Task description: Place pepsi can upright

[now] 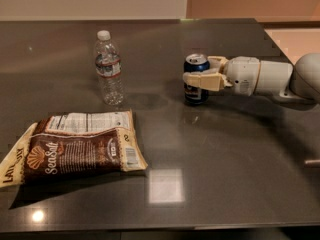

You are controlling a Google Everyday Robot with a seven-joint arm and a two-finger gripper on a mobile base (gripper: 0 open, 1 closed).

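Note:
The pepsi can point(196, 95) is dark blue with a silver top and stands upright on the dark table point(225, 149), right of centre. My gripper point(198, 70) reaches in from the right on a white arm point(265, 77). Its tan fingers point(202, 80) sit on either side of the can, one across the front and one behind, opening to release it. The can's base rests on the table.
A clear plastic water bottle point(109, 69) stands upright to the left of the can. A brown Sea Salt chip bag point(75, 148) lies flat at the front left. The table's far edge meets a wall, and its right edge is behind the arm.

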